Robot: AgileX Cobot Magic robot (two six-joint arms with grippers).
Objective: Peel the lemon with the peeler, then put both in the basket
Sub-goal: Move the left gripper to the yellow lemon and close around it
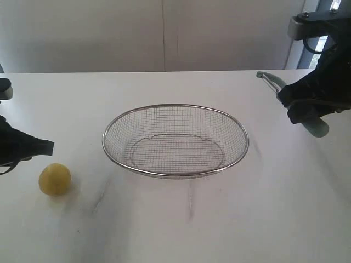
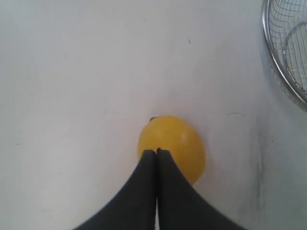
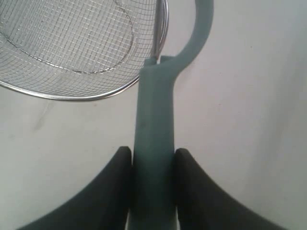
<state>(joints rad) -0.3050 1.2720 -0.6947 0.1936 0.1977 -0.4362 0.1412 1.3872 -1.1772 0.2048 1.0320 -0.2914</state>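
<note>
The yellow lemon [image 1: 55, 179] lies on the white table at the front left, and it also fills the middle of the left wrist view [image 2: 180, 141]. My left gripper [image 1: 48, 147] hovers just above and behind it, shut with nothing between its fingers [image 2: 157, 152]. At the right, my right gripper [image 1: 300, 105] is raised off the table and shut on the peeler [image 1: 272, 80]. Its pale teal handle [image 3: 153, 115] runs between the two black fingers, and the blade head is cut off in the right wrist view. The wire basket [image 1: 164, 174] stands in the middle of the table.
The basket's steel rim shows at the edge of the left wrist view [image 2: 276, 62] and under the peeler in the right wrist view [image 3: 96, 96]. A pale wall runs behind the table's far edge.
</note>
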